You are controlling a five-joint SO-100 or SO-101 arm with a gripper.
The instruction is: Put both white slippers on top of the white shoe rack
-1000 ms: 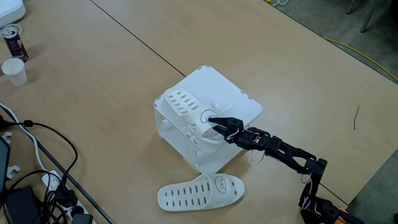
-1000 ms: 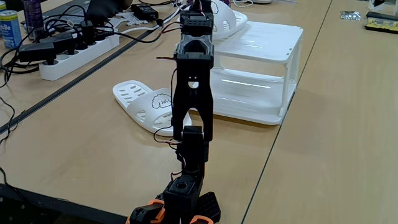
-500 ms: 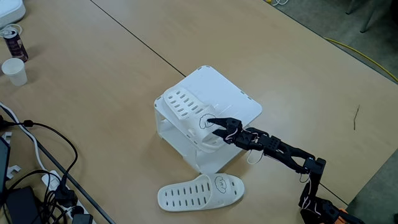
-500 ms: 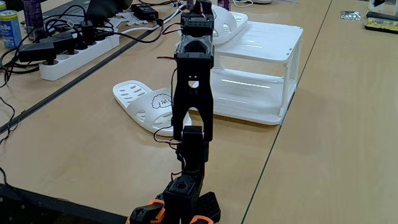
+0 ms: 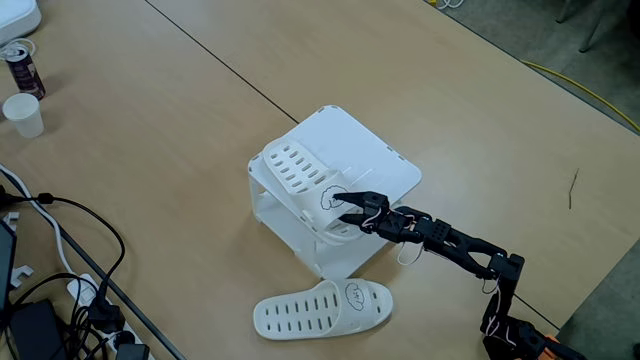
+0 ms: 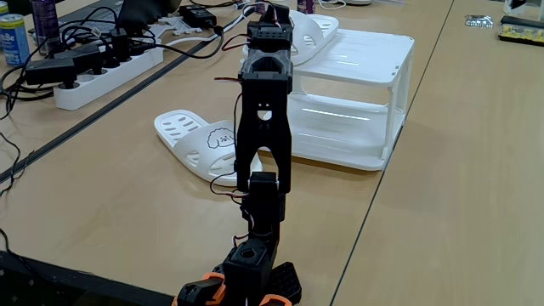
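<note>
The black arm stretched low from its base at the surface's edge, its claw (image 5: 341,203) spread open, holding nothing, beside one white slotted rubber slipper (image 5: 300,177) lying atop the boxy white plastic shoe rack (image 5: 375,160). The second white slipper (image 5: 320,307) lay on the pale wooden surface (image 5: 150,130) beside the rack.

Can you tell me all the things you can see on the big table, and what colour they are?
slipper on the rack: 1, white, on the rack's top near its edge
slipper on the table: 1, white, flat on the table beside the rack
shoe rack: 1, white, mid-table
paper cup: 1, white, far left
drink cans: several, dark purple or blue and yellow, one behind the cup
power strip: 1, white, among black cables
table: 1, tan wood
gripper: 1, black, open at the rack slipper
</note>
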